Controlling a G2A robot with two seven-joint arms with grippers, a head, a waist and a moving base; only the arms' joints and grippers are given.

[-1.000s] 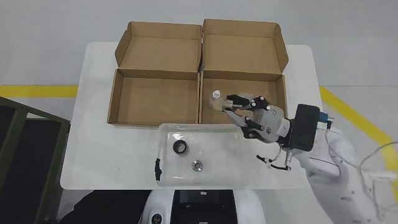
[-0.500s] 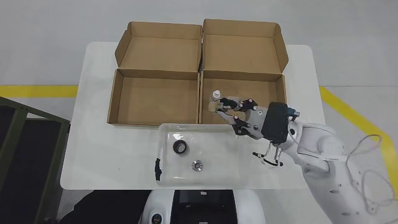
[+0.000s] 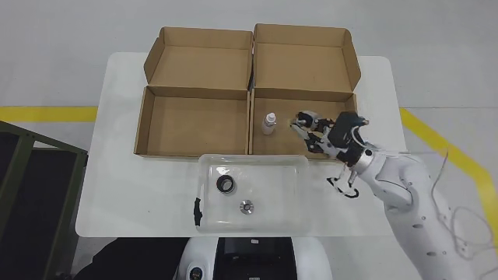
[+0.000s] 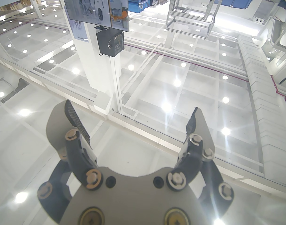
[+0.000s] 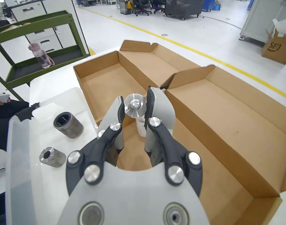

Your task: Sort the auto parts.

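A small white part with a round white cap stands upright on the floor of the right cardboard box, near its left wall. My right gripper hovers over that box a short way to the right of the part, closed on a round metal part. In the clear plastic tray lie a dark ringed sleeve and a silver bushing. My left gripper points up at the ceiling, open and empty.
The left cardboard box adjoins the right one, both with lids folded back. A black clip sits on the tray's left end. A green shelf cart stands beside the white table.
The right gripper kept its hold on a round metal part over the right box and moved down and to the right. The white part still stands alone.
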